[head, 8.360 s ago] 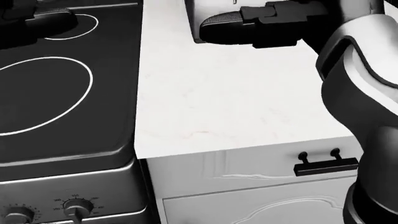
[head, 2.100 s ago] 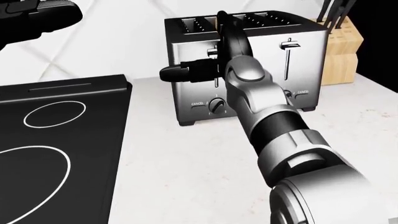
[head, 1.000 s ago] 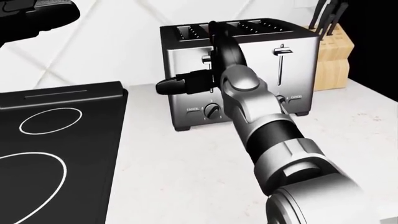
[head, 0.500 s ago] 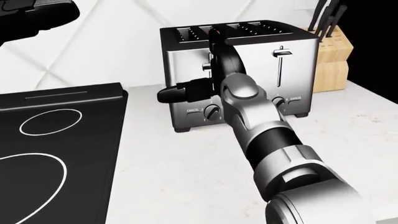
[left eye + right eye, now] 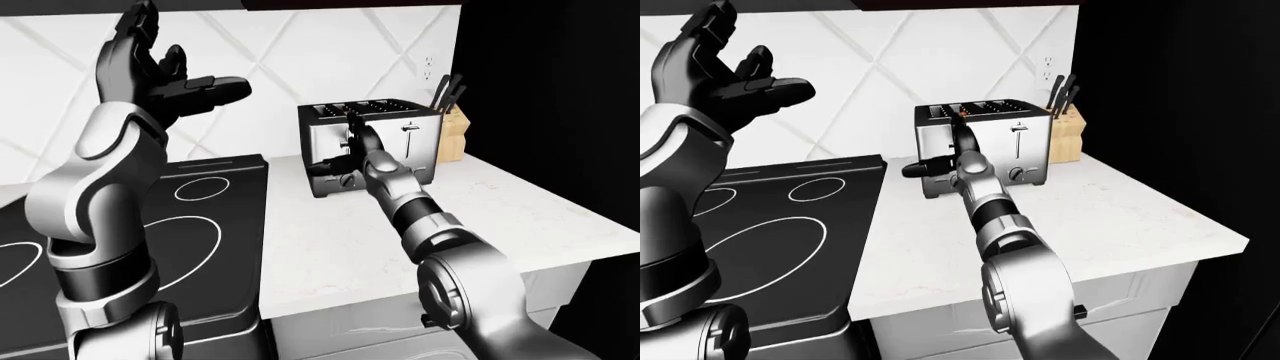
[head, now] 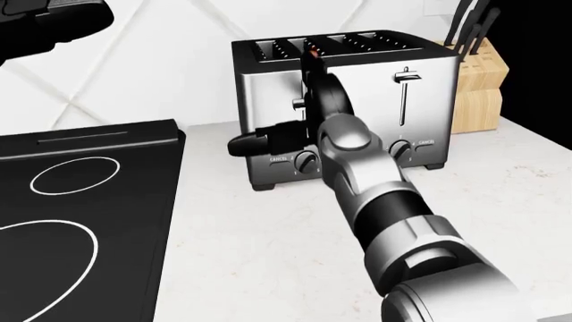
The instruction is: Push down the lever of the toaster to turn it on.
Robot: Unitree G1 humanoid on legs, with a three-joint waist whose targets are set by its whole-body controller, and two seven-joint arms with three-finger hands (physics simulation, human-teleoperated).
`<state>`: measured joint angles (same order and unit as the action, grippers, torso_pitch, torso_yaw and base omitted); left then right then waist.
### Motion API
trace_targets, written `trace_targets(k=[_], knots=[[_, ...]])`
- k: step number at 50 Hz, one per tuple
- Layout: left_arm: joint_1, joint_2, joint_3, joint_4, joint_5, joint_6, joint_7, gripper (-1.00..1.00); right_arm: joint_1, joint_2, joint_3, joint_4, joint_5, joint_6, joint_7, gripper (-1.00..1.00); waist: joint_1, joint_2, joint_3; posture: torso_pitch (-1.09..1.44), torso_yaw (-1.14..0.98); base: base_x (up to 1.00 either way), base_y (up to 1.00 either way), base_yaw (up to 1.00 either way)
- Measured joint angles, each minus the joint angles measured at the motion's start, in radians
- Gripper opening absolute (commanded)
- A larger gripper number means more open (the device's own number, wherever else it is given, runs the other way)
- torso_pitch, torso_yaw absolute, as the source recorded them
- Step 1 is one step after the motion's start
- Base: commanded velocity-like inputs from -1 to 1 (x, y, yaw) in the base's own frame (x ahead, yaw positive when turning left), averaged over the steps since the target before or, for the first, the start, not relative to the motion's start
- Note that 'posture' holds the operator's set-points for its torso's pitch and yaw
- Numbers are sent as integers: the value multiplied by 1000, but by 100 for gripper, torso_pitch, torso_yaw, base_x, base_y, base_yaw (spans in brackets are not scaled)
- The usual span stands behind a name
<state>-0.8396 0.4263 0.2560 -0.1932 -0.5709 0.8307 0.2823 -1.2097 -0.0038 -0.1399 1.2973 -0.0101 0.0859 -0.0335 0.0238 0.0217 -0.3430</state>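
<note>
A silver four-slot toaster (image 6: pixel 357 64) stands on the white counter (image 6: pixel 259 255) against the tiled wall. It has two lever slots on its face. The right lever (image 6: pixel 407 75) sits high in its slot. The left lever (image 6: pixel 298 102) shows partly beside my right hand (image 6: pixel 308 107), which lies open and flat against the toaster's face over that slot, with the fingers (image 6: pixel 314 67) pointing up and the thumb sticking out to the left. My left hand (image 5: pixel 165 79) is raised high at the left, open and empty.
A black glass stove (image 6: pixel 80 201) fills the left of the head view. A wooden knife block (image 6: pixel 478 87) stands right of the toaster. Two knobs and cancel buttons (image 6: pixel 306 161) sit low on the toaster's face. The counter's edge runs along the right.
My right hand has slid down the toaster's face, and the left lever beside it sits lower than a second ago. The toaster and my left hand have stayed put.
</note>
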Motion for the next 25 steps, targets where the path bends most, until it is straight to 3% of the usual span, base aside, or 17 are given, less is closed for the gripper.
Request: trace_targets(k=[25], knots=[[-3, 3, 1, -9, -9, 6, 7, 100, 40, 8, -11, 4, -10, -33, 1, 100, 1, -1, -3, -49, 0, 0, 0, 0]])
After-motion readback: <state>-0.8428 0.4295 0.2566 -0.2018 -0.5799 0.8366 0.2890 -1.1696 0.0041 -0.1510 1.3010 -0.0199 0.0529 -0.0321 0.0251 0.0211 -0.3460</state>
